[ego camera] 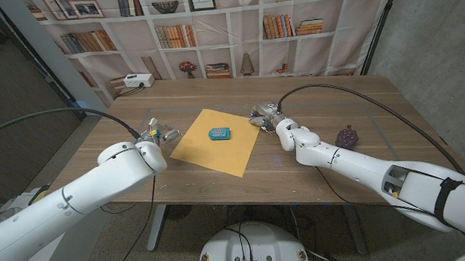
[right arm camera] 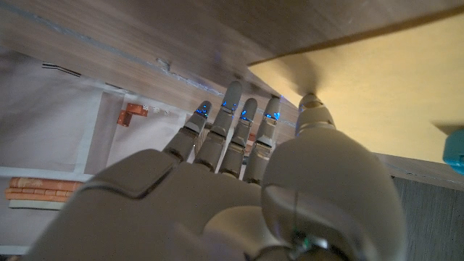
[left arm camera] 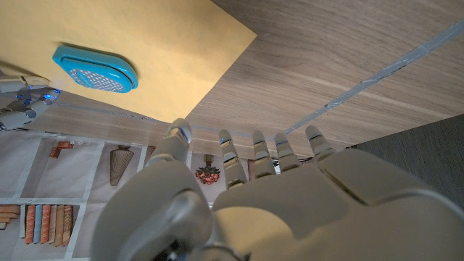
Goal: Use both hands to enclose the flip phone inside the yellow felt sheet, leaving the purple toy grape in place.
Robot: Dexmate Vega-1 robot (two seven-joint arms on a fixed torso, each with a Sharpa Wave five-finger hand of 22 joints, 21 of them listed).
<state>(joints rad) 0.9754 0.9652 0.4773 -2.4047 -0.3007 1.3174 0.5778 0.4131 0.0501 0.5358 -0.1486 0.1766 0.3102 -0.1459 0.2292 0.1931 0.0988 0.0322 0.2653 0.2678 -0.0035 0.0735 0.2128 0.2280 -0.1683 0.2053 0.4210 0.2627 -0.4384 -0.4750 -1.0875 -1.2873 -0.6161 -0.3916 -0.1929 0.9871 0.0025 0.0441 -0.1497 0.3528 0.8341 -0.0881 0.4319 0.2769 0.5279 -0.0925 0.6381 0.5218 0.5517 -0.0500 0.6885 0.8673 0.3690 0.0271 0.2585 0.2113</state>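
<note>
Bookshelf backdrop behind, wooden table (ego camera: 309,97) in front, with the yellow felt sheet (ego camera: 194,147) spread flat at its middle and the blue flip phone (ego camera: 219,133) lying on it. Left hand (ego camera: 157,134) hovers just beside the sheet's left edge, fingers apart, holding nothing. Right hand (ego camera: 267,115) sits at the sheet's right corner, fingers extended; whether they touch the felt is unclear. Purple toy grape (ego camera: 347,136) stands well right.
</note>
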